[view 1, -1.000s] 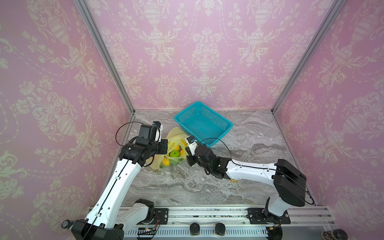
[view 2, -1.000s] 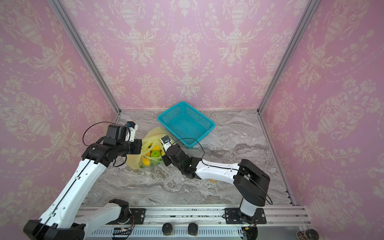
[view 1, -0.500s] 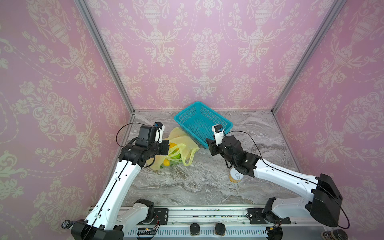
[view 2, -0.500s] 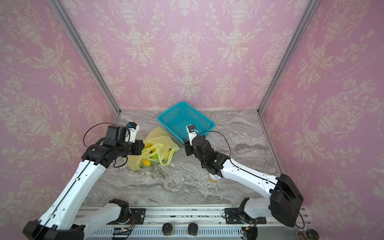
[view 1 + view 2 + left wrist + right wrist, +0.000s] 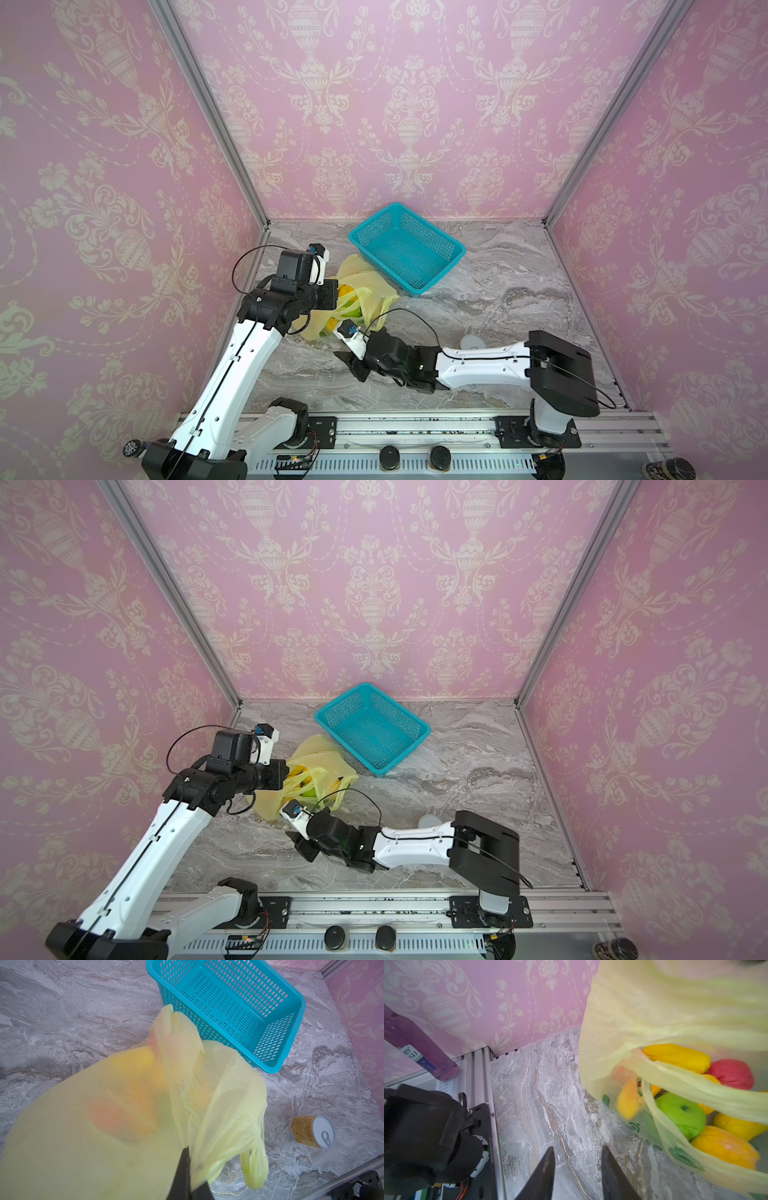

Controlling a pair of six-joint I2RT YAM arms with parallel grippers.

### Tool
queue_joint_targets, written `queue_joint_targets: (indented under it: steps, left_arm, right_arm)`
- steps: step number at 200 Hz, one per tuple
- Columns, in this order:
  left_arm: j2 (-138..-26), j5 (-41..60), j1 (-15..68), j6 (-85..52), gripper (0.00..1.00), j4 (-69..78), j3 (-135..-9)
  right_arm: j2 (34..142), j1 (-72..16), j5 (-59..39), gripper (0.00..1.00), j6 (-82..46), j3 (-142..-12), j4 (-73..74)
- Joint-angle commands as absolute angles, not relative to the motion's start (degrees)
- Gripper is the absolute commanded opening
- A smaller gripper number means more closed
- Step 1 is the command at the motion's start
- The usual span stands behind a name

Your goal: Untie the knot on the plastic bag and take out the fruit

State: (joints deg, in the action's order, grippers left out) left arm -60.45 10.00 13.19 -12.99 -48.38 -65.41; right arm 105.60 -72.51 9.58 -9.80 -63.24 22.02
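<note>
**Status**

- The bag lies on the table, left of centre and just beside the near-left wall of the basket.
- The left gripper is clamped on the bag film and holds one side of the mouth up.
- The right gripper is apart and empty, low over the table just near of the bag.

**Done**

- No tied knot shows. A handle loop hangs loose and the mouth gapes, so untying is judged complete.

**Left**

- The fruit is inside the bag: green, yellow, orange and red pieces.
- The basket is empty and no fruit lies on the table, so all of it has yet to come out.
- A can sits right of the bag.
</note>
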Motion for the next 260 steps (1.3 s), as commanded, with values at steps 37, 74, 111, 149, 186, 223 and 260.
queue_joint_targets:
  steps: [37,74,111,149,186,223,260]
  left_arm:
    - [-58.23,9.78,12.77,-12.66,0.00,-47.78,-63.64]
    - [-58.45,10.29,12.75,-12.66,0.00,-47.67,-63.50]
    - [-58.62,11.35,12.77,-12.71,0.00,-47.46,-63.19]
    - [-58.36,12.28,12.77,-12.73,0.00,-47.20,-63.26]
    - [-58.44,12.74,12.82,-12.77,0.00,-47.10,-63.02]
    - [-58.18,12.41,12.73,-12.73,0.00,-47.10,-63.00]
    - [-58.18,12.00,12.80,-12.74,0.00,-47.19,-62.93]
  right_arm:
    - [109.43,-64.97,16.49,0.32,-12.69,-66.07,24.28]
    - [105.61,-58.21,17.33,0.32,-13.30,-61.49,26.43]
    - [105.22,-55.65,18.47,0.34,-12.63,-62.64,25.11]
    - [108.70,-55.46,14.34,0.42,-12.92,-66.71,23.48]
    - [115.19,-56.07,8.00,0.49,-12.84,-76.10,17.45]
    - [123.64,-56.23,8.01,0.60,-12.39,-88.51,3.52]
    - [123.58,-56.25,7.14,0.83,-14.26,-85.80,3.50]
